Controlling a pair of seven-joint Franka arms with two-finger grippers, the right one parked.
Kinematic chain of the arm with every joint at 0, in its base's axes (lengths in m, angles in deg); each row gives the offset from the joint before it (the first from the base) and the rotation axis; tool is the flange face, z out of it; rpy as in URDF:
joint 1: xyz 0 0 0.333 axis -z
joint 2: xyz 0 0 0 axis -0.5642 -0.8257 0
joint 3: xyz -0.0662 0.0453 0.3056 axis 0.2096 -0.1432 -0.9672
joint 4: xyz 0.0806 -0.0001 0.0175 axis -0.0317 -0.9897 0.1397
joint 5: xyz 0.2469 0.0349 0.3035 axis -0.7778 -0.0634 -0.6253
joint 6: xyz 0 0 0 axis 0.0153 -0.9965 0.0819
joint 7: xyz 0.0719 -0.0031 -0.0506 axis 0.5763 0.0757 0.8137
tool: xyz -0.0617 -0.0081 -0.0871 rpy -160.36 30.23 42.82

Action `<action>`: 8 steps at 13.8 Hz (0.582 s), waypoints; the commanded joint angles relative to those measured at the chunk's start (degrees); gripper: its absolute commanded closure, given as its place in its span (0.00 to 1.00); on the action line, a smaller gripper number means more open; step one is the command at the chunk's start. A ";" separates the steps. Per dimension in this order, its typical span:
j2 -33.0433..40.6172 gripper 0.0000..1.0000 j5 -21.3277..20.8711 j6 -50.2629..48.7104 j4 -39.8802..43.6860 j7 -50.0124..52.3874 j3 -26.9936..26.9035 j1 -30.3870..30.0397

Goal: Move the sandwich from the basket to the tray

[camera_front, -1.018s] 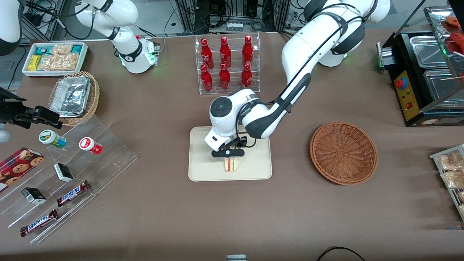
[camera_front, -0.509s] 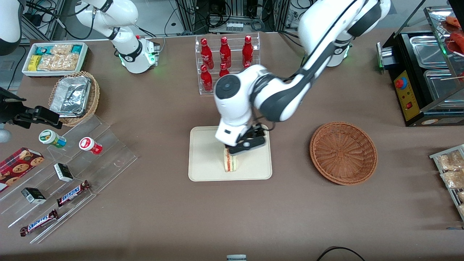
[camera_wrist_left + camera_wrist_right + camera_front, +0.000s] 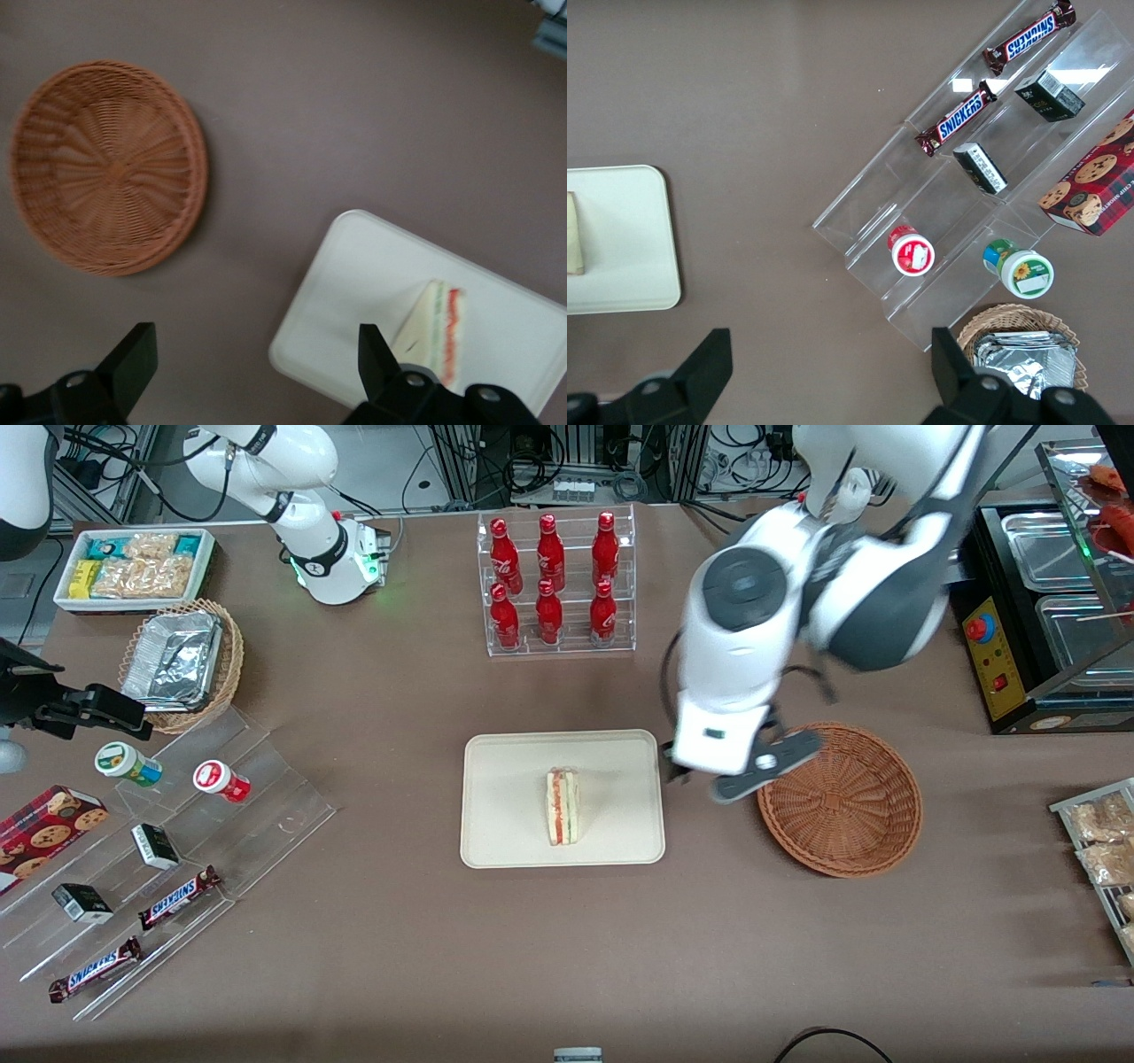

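Note:
The sandwich (image 3: 562, 807) is a pale bread wedge with red and green filling, standing on edge in the middle of the cream tray (image 3: 505, 797). The round reddish-brown basket (image 3: 839, 799) sits beside the tray toward the working arm's end, and nothing lies in it. My gripper (image 3: 742, 776) hangs high above the table, over the gap between tray and basket. It is open and holds nothing. In the left wrist view the gripper (image 3: 252, 347) spreads wide over bare tablecloth, with the basket (image 3: 106, 166), the tray (image 3: 363, 283) and the sandwich (image 3: 436, 329) below.
A clear rack of red bottles (image 3: 554, 584) stands farther from the camera than the tray. Acrylic steps with snacks (image 3: 159, 841), a tan wicker basket with foil tray (image 3: 182, 660) and a white snack bin (image 3: 133, 567) lie toward the parked arm's end. A black appliance (image 3: 1019, 629) flanks the basket.
My gripper let go of the sandwich, rose, and swung away from the tray toward the basket. The sandwich stays standing on the tray.

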 commanded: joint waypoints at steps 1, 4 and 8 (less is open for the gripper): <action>6.87 0.00 2.29 -5.33 -4.34 -8.02 0.04 -4.63; 11.79 0.00 6.67 -10.09 -5.39 -21.90 0.04 -12.36; 19.70 0.00 11.41 -10.10 -11.89 -36.58 -6.95 -14.86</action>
